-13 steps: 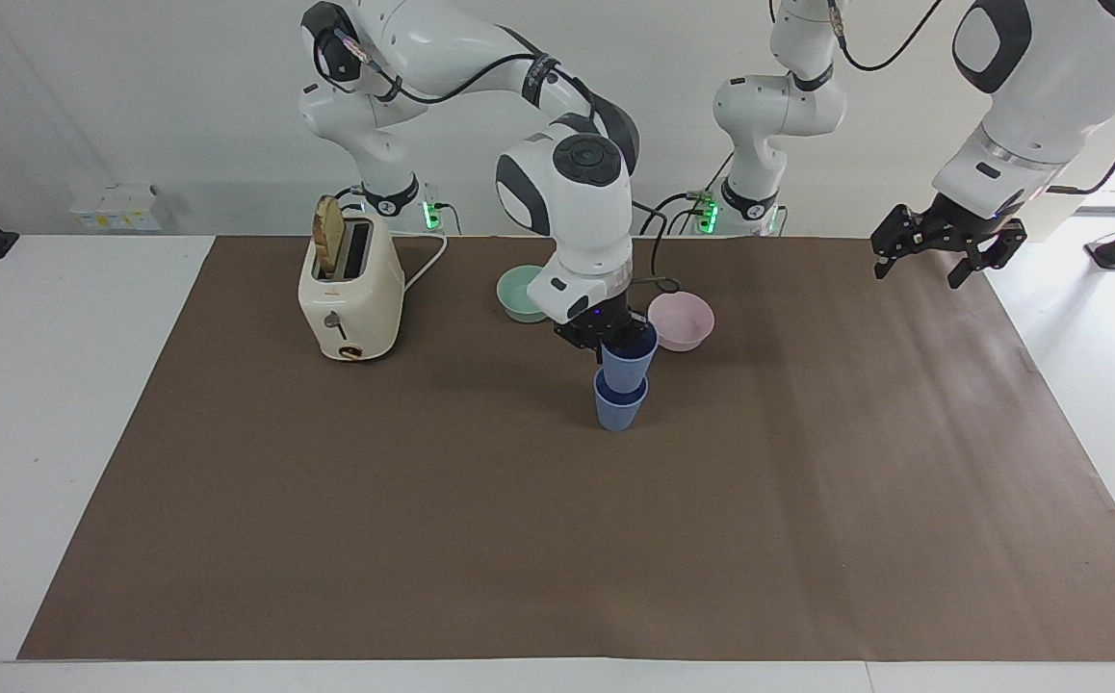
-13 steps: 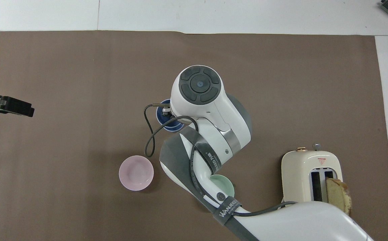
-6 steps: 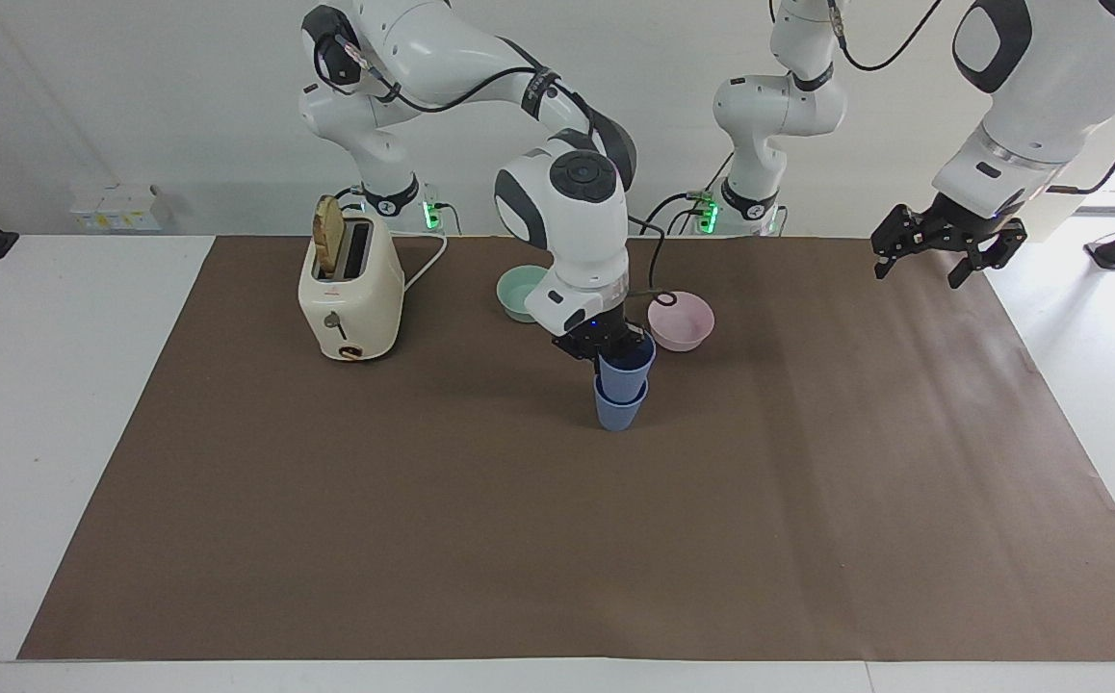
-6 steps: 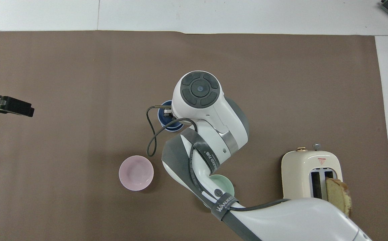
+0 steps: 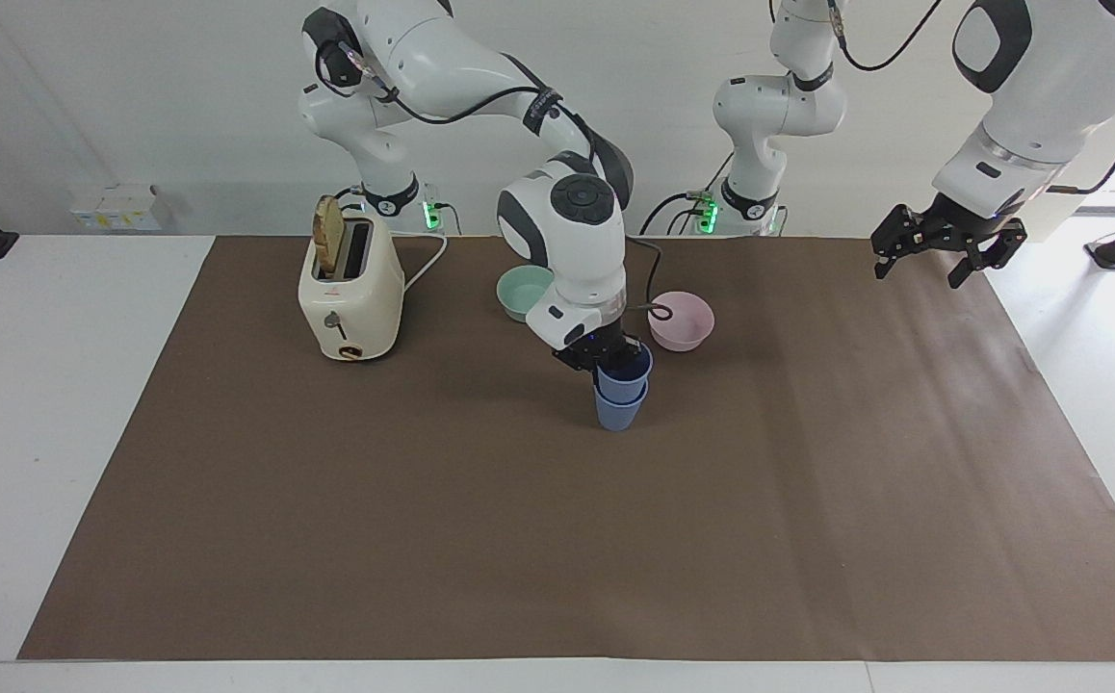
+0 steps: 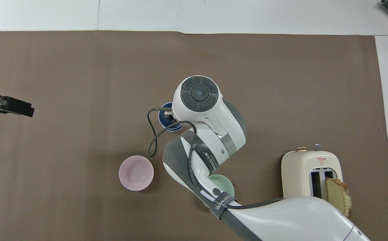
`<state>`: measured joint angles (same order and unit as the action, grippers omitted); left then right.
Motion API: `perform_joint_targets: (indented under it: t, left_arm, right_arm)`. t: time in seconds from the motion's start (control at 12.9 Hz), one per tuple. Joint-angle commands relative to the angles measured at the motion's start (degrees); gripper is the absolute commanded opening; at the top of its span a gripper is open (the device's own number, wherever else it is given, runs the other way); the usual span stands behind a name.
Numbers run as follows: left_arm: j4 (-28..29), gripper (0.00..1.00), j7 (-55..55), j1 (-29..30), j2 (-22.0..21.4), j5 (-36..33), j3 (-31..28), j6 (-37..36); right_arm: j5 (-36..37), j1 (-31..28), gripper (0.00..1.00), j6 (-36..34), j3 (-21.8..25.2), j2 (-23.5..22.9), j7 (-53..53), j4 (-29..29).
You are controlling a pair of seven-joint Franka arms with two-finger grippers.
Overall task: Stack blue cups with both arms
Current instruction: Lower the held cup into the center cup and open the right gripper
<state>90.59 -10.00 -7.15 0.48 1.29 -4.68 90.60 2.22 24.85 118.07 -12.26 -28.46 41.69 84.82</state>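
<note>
A brown mat (image 5: 557, 539) covers the white table. At the facing view's centre, the right gripper (image 5: 604, 358) pinches the upper blue cup (image 5: 627, 377), nested in the lower blue cup (image 5: 619, 414). At upper right, the left gripper (image 5: 943, 252) hangs spread and empty, waiting.

Cream 2-slot toaster (image 5: 350, 294) standing on brown mat (image 5: 423, 539) toward the right arm's end of the table, lever and knob on the face turned away from the robots. 1 slice of toast (image 5: 328, 234) sticking up out of a slot, browned at the crust. White cord (image 5: 426, 265) trailing from the toaster toward the table's robot edge. Mint-green bowl (image 5: 522, 289) and pink bowl (image 5: 687, 320) near mid-table, apart from each other, both upright. White tabletop (image 5: 28, 404) showing around the mat. Small white boxes (image 5: 115, 209) against the wall.
</note>
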Motion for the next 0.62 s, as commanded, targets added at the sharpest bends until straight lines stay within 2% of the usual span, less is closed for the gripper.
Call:
perform_joint_targets:
  t: [0.0,0.31,0.54]
  left_arm:
    - [-0.5,1.0,0.1,0.7,-0.4,-0.8,0.6,-0.7]
    - [-0.5,1.0,0.1,0.7,-0.4,-0.8,0.6,-0.7]
    - [-0.5,1.0,0.1,0.7,-0.4,-0.8,0.6,-0.7]
  right_arm:
    - [1.3,-0.8,0.39,1.3,-0.7,0.3,1.3,0.8]
    - [1.2,-0.4,0.39,0.9,-0.6,0.2,1.3,0.3]
    - [0.5,-0.4,0.39,-2.0,-0.6,0.9,1.2,-1.3]
